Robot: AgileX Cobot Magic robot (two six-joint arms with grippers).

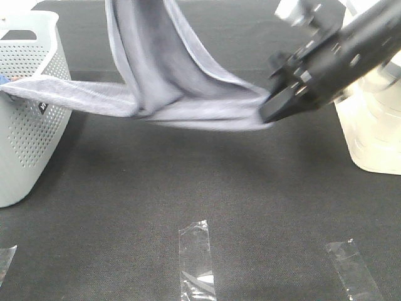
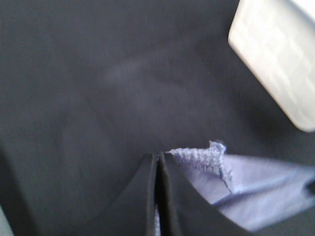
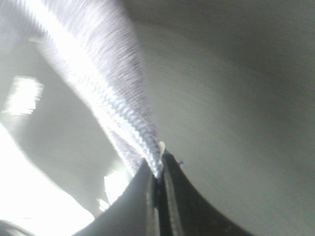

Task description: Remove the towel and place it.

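Exterior high shows the towel (image 1: 182, 94) strung above the table (image 1: 125, 207). One end is clenched in the right jaws, another rises out of frame, and a third lies on the basket (image 1: 31, 144) rim, well left of those jaws. In the left wrist view the left jaws, pressed together, grip the towel beside its hemmed corner. The basket's dark label (image 1: 42, 108) is unreadable. Tape strips (image 1: 195, 260) lie on the table, well apart from the right jaws.

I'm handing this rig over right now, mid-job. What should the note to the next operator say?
Left hand: shut on a corner of the towel, out of the high view.
Right hand: shut on the towel's hem.
Towel: hangs in the air between both hands above the black table; one end drapes over the rim of the perforated basket.
Done: towel gripped and mostly raised.
Left: clear that end from the basket, then place the towel.
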